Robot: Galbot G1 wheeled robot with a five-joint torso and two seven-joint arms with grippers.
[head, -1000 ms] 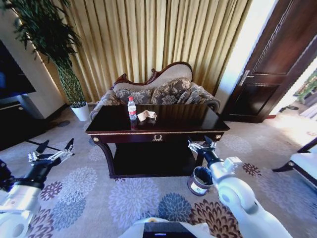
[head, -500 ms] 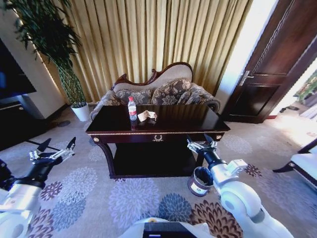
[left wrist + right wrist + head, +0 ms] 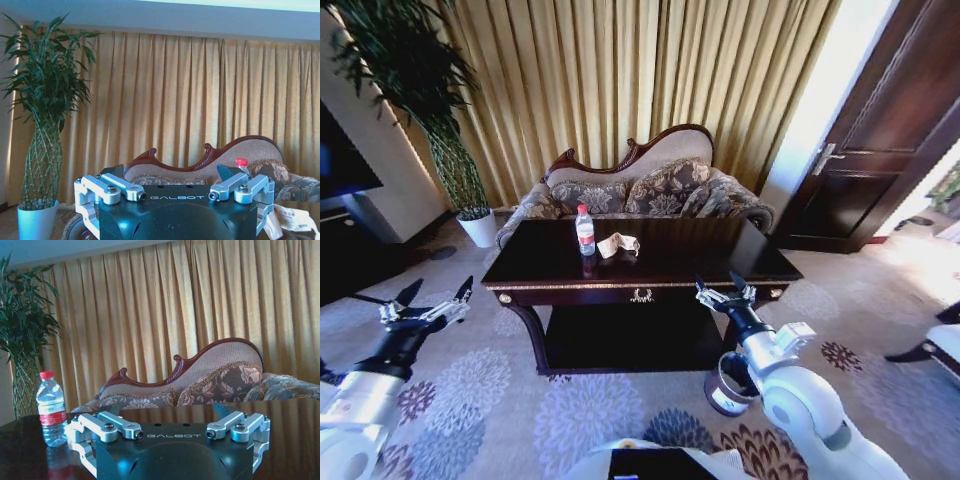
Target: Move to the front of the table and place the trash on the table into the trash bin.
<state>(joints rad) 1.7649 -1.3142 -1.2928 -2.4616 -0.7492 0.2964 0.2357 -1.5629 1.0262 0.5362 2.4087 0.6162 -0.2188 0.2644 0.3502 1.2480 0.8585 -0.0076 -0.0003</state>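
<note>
The dark glossy table [image 3: 720,262] with gold trim stands straight ahead. On its left half stand a clear red-capped bottle [image 3: 585,230] and, just to its right, a crumpled pale paper wad [image 3: 618,244]. The brown trash bin [image 3: 725,388] sits on the carpet by the table's right front leg, partly hidden by my right arm. My left gripper [image 3: 437,290] is held open, left of the table and higher than its top. In front of the table's edge, my right gripper [image 3: 718,283] is open above the bin. The right wrist view shows the bottle [image 3: 51,410] on the tabletop; the left wrist view shows its cap [image 3: 241,162] and the paper [image 3: 290,218].
A patterned sofa [image 3: 640,185] stands behind the table against gold curtains. A tall plant in a white pot [image 3: 480,226] is at the back left, and a dark door [image 3: 880,150] at the right. Flowered carpet [image 3: 570,410] lies between me and the table.
The whole head view has shifted: the camera has moved nearer, so the table looks larger and the bin sits lower. Both arms hold the same open pose.
</note>
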